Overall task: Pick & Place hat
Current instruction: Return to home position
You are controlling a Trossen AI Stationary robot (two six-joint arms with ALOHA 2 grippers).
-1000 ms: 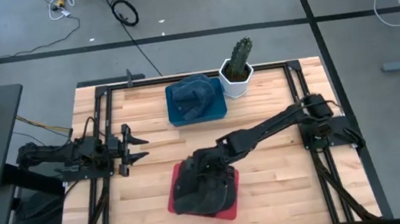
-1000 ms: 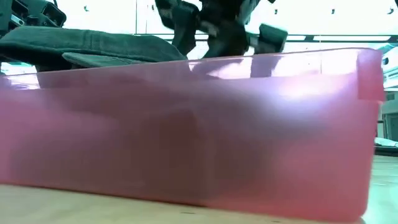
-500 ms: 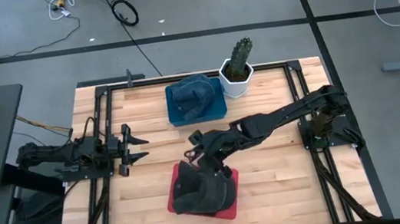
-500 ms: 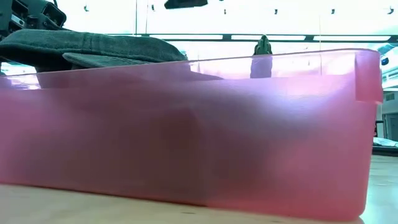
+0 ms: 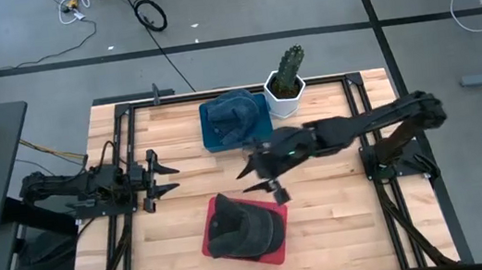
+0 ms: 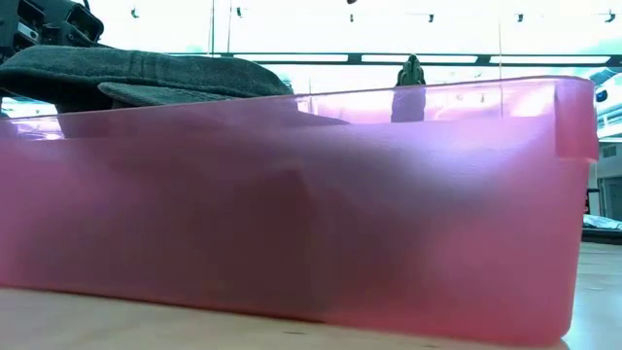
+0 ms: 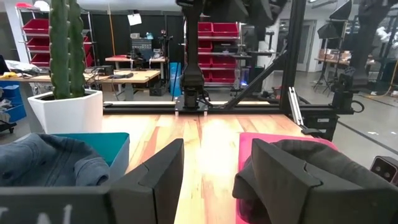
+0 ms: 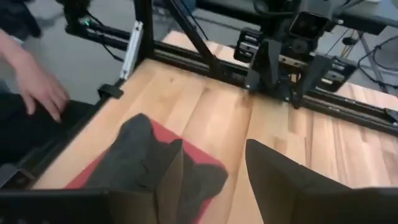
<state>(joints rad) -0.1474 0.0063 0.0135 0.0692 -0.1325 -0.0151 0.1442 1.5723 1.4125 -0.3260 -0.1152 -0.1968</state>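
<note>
— Since half a second ago, the right gripper has come up off the pile and drawn back toward its own side?

— Yes. It hangs over the bare table, between the blue bin and the pink bin, touching neither.

— Fingers?

— Spread wide with nothing between them (the right wrist view shows plain wood through the gap).

— And the hats?

— The black caps lie heaped in the pink bin, which sits just beside the gripper, toward the table's front edge. In the low view the top one rides above the rim. I cannot tell the heap's long axis.

— So what does the trip home turn on?

— The bin lies forward of the gripper and the arm's base lies off to the right, so I judge the retreat leads away from the caps. The right arm is the nearer of the two to the bin.

— The other one?

— The left gripper waits at the table's left side, fingers apart and empty. A cactus stands by the blue bin, and a person's hand shows beyond the table's edge.
</note>
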